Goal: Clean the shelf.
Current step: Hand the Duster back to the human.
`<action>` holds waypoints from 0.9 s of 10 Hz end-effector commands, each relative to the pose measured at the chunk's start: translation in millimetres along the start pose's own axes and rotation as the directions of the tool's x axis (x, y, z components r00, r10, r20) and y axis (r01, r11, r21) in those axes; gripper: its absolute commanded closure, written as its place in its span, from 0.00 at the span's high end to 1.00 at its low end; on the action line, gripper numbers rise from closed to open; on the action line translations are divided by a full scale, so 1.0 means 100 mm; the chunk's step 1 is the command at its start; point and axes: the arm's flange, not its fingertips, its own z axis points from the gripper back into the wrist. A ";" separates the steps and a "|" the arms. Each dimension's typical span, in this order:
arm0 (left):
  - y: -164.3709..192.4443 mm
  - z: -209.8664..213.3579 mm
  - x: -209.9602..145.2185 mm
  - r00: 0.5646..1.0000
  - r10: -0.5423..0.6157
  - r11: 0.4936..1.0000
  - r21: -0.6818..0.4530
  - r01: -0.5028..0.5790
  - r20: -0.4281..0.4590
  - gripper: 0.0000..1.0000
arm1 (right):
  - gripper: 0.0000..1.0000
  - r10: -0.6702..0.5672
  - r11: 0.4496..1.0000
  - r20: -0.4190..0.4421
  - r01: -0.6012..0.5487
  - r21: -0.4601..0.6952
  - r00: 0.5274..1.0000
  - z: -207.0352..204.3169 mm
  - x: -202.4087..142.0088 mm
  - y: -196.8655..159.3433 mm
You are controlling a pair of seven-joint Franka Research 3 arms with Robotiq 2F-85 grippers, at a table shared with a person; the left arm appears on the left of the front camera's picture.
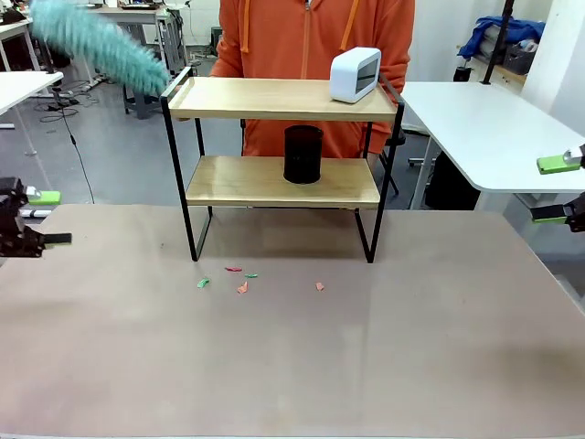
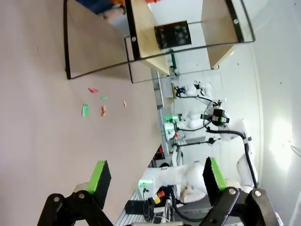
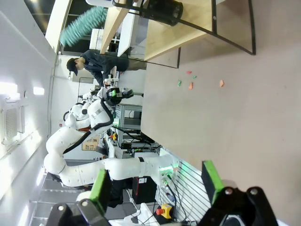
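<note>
The shelf [image 1: 274,99] stands at the table's far middle, a black frame with two wooden boards. A white clock-like device [image 1: 355,74] sits on its top board and a black mesh cup [image 1: 303,154] on the lower one. A teal feather duster [image 1: 96,41], blurred, hovers at the top board's left end; the hand holding it is out of view. Small red, green and orange scraps [image 1: 239,277] lie on the table in front of the shelf. My left gripper [image 1: 41,218] stands open at the left edge, my right gripper [image 1: 556,189] open at the right edge. Both are far from the shelf.
A person in an orange hoodie [image 1: 315,41] stands right behind the shelf. White tables [image 1: 494,128] flank the far sides. The brown tabletop [image 1: 302,357] stretches bare in front of the scraps. In the wrist views the shelf [image 2: 188,42] [image 3: 178,28] lies far ahead.
</note>
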 end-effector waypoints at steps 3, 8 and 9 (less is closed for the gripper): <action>0.00 0.00 0.00 1.000 0.000 1.000 0.000 0.000 0.000 1.00 | 1.00 0.004 1.000 0.003 -0.004 0.003 1.000 0.01 -0.01 0.01; 0.00 0.00 0.00 1.000 0.000 1.000 0.000 0.000 0.000 1.00 | 1.00 0.004 1.000 0.003 -0.004 0.003 1.000 0.01 -0.01 0.01; 0.00 0.00 0.00 1.000 0.000 1.000 0.000 0.000 0.000 1.00 | 1.00 0.004 1.000 0.003 -0.004 0.003 1.000 0.01 -0.01 0.01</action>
